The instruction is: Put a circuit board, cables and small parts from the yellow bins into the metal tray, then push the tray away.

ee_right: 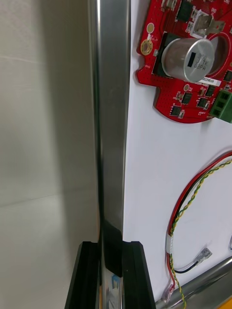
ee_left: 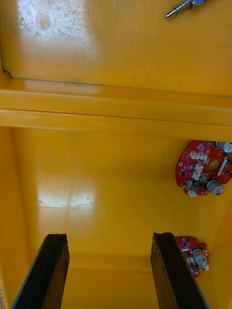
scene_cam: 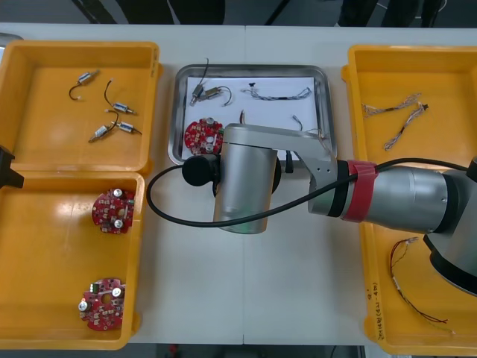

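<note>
Tray rim between my fingers comes first: my right gripper point(ee_right: 111, 251) has both black fingers closed on the near rim of the metal tray point(scene_cam: 179, 112), one finger on the table side and one over the white inside, with the shiny lip pinched between them. The tray sits on the light table point(scene_cam: 246, 291), between the bins.

Inside the tray, a round red circuit board point(scene_cam: 203, 134) lies by the near-left corner, along the rim I hold. A red and yellow cable point(ee_right: 193, 198) curls just inside the rim, between that board and my fingers. Small metal parts point(scene_cam: 206, 93) lie at the far left, and a pale twisted cable point(scene_cam: 279, 93) lies along the far side.

The far-left yellow bin point(scene_cam: 45, 112) holds more small parts point(scene_cam: 112, 112) on dark leads. The near-left yellow bin point(scene_cam: 45, 261) holds two spare boards point(scene_cam: 113, 210) point(scene_cam: 103, 303). The far-right yellow bin point(scene_cam: 447, 97) holds twisted cables point(scene_cam: 395, 123), possibly blue and white, though I cannot be sure. The near-right yellow bin point(scene_cam: 402, 332) holds a thin loose cable point(scene_cam: 406, 287).

My right arm reaches in from the right, forearm level, wrist over the tray's near edge. My left gripper point(ee_left: 108, 236) hangs over the near-left bin with its fingers spread wide, holding nothing.
</note>
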Controlling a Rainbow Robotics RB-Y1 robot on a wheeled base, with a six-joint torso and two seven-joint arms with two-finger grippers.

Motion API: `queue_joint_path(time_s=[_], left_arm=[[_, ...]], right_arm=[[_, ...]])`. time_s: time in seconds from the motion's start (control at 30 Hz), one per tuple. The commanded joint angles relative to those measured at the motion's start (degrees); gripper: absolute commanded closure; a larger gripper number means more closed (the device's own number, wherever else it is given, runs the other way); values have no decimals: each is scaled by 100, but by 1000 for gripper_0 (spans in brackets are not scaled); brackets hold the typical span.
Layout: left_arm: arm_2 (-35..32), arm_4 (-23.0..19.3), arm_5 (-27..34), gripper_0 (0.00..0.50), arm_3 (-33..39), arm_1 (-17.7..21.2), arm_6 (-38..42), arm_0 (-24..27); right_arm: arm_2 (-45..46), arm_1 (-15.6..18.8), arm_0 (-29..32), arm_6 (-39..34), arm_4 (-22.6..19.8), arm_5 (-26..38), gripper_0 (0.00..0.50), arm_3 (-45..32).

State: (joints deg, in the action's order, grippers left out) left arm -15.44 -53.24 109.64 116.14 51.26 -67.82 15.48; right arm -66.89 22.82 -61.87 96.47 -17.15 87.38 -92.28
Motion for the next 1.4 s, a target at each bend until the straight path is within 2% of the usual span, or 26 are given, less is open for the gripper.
queue_joint_path(time_s=[0.03, 0.47, 0.6, 0.83, 1.4], left_arm=[[-179, -46, 36, 0, 155, 235, -566, -81], [-179, -46, 36, 0, 155, 235, -566, -81], [-179, -46, 36, 0, 155, 235, -566, -81], [-179, -46, 36, 0, 155, 235, -566, -81], [-179, -46, 36, 0, 155, 235, -566, -81]], right_arm=[[159, -119, -423, -163, -139, -160, 500, 123], [150, -76, -660, -146, -324, -546, 500, 509], [132, -23, -677, -120, -341, -836, 500, 606], [132, -5, -897, -93, -702, -1118, 500, 931], [-70, 74, -1055, 109, -702, -1751, 500, 1423]])
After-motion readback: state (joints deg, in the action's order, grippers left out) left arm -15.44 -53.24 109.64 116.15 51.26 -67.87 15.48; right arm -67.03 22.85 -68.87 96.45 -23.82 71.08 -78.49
